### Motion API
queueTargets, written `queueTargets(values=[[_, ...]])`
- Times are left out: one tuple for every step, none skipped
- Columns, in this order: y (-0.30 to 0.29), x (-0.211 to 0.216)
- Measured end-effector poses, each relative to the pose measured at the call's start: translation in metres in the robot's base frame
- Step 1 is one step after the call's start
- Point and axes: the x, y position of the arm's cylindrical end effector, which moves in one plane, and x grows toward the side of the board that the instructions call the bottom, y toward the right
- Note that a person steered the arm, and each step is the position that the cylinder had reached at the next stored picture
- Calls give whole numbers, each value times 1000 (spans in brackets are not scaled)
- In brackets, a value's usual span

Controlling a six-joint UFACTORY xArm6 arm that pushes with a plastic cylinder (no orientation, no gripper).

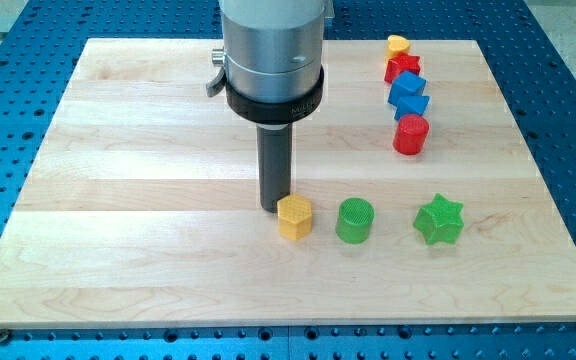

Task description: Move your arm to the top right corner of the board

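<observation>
My tip [274, 207] rests on the wooden board [148, 250] near the middle, just left of and touching or nearly touching a yellow hexagonal block [295, 217]. A green cylinder [354, 220] stands to the right of the yellow block, and a green star [438, 220] further right. Near the view's top right a column of blocks runs downward: a yellow heart-like block [398, 45], a red star [402, 67], a blue block [405, 88], a second blue block [412, 107] and a red cylinder [410, 134]. The board's top right corner [474, 44] lies right of that column.
The arm's grey body [273, 50] and black collar [276, 103] rise above the rod and hide part of the board's top edge. A blue perforated table [568, 100] surrounds the board.
</observation>
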Motion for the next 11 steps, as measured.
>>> queueTargets(values=[[0,0],[0,10],[-1,15],[0,-17],[5,-88],[7,-147],[76,-93],[160,-48],[236,-40],[291,-121],[304,-217]])
